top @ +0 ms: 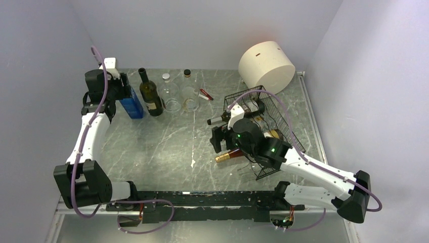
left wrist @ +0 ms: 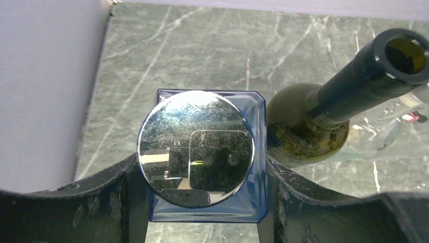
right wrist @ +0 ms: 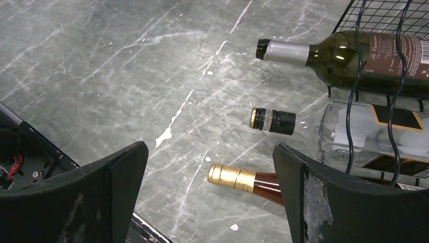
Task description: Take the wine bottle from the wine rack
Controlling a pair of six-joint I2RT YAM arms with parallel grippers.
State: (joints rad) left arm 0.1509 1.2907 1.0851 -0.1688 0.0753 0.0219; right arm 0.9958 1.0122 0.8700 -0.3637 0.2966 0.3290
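Table (top: 167, 147): grey marble pattern with white veins. Wine rack (right wrist: 377, 14): black wire mesh with wavy rows. Silver-capped bottle (right wrist: 344, 55): dark green glass, maroon label. Clear bottle (right wrist: 334, 126): black cap with a gold band. Amber bottle (right wrist: 253, 179): gold foil neck. Blue square bottle (top: 132, 105): mirror-silver cap. Open-necked bottle (top: 151, 96): dark olive glass, pale label. Cylinder (top: 266, 64): cream. Cables (top: 98, 106): purple.

Your top view looks down from above and behind the arms, wide enough to hold the whole table (top: 172, 147), with the bases along the bottom edge. Your left wrist view hangs close over the blue bottle (left wrist: 196, 147), facing almost straight down; the top view shows that bottle at upper left. Your right wrist view slants low across the table toward the wire rack (right wrist: 377, 15) at its upper right, which the top view shows right of centre.
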